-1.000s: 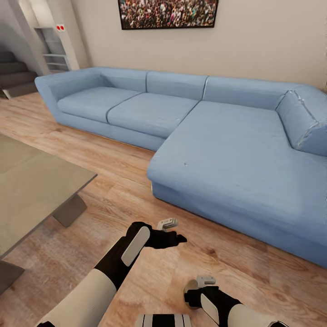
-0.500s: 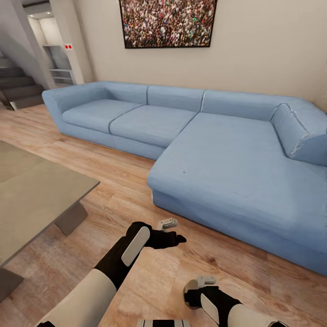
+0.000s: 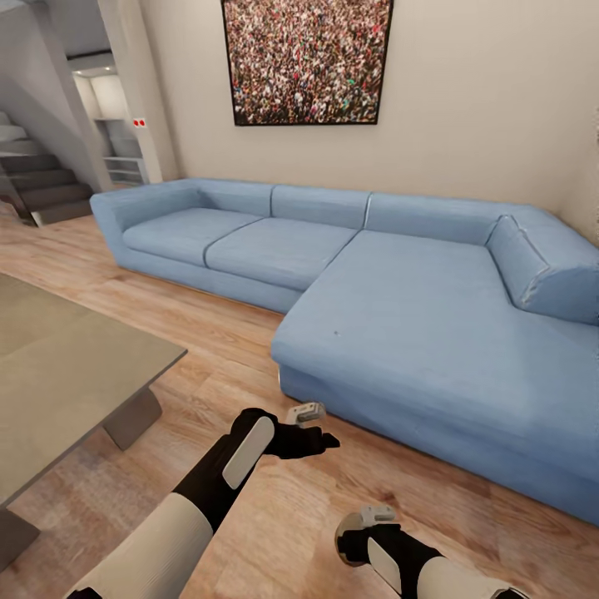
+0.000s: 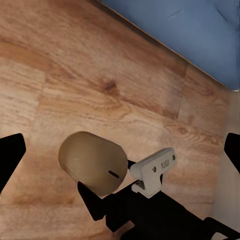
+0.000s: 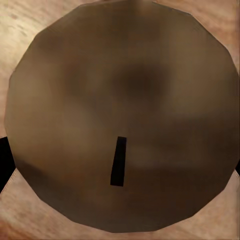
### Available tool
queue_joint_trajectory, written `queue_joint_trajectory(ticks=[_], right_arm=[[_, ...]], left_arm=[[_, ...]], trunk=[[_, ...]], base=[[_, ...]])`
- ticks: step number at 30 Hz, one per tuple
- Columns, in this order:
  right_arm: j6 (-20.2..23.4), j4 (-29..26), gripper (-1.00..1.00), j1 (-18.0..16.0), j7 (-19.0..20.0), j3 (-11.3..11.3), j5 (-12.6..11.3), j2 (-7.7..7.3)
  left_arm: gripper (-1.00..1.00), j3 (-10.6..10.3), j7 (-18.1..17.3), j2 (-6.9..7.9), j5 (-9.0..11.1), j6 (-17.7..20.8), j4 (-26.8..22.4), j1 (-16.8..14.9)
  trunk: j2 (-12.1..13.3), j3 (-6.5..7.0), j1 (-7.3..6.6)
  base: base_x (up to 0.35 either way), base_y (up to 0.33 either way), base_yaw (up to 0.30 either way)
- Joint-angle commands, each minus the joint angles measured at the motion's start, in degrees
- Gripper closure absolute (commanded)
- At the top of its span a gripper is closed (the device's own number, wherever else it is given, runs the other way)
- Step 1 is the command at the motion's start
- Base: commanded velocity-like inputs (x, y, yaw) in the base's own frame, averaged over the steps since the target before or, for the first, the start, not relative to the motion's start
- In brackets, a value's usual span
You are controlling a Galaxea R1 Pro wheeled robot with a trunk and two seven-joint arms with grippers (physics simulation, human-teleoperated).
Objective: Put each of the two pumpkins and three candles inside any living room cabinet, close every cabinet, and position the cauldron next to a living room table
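Note:
A candle (image 5: 125, 120) with a pale brown flat top and a short black wick sits between my right gripper's fingers, whose dark tips (image 5: 3, 162) show at its sides. In the left wrist view the same candle (image 4: 92, 162) hangs over the wood floor in the right gripper. In the head view my right gripper (image 3: 353, 537) is low at the bottom centre, shut on the candle (image 3: 344, 527). My left gripper (image 3: 329, 439) hovers above the floor in front of the sofa, open and empty. The grey table (image 3: 66, 374) stands at the left. Pumpkins, cabinet and cauldron are out of view.
A large blue L-shaped sofa (image 3: 416, 308) spans the middle and right, its chaise corner just beyond my left gripper. A framed picture (image 3: 306, 60) hangs on the wall behind. Stairs (image 3: 42, 179) rise at the far left. Wood floor (image 3: 225, 333) runs between table and sofa.
The head camera has tilted up, so the sofa, picture and table sit lower in the view. Both arms hold the same pose, the candle still in the right gripper.

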Motion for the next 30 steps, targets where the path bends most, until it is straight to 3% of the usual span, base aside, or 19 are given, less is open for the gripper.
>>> queue_joint_trajectory(ticks=[1,10,24,30], right_arm=[[0.3,-0.11,1.0,0.0,-0.35,0.46,-0.6,-0.02],[0.3,-0.11,1.0,0.0,-0.35,0.46,-0.57,-0.09],[0.39,-0.11,1.0,0.0,-0.44,0.4,-0.55,-0.1],[0.39,-0.12,1.0,0.0,-0.44,0.38,-0.57,-0.11]], left_arm=[[-1.0,-0.07,0.57,0.02,0.56,0.12,-0.05,-0.04],[-1.0,-0.03,0.57,0.11,0.46,0.12,0.01,-0.03],[-1.0,0.0,0.57,0.11,0.37,0.12,0.84,-0.03],[-1.0,0.0,0.64,0.11,0.37,0.11,1.76,-0.05]], trunk=[[0.0,0.26,-0.03],[0.12,2.35,-0.26],[0.31,4.59,-0.62],[0.31,4.55,-0.62]], base=[[0.0,0.0,0.0],[0.0,0.0,0.016],[0.0,0.0,0.155],[0.0,0.0,0.02]])
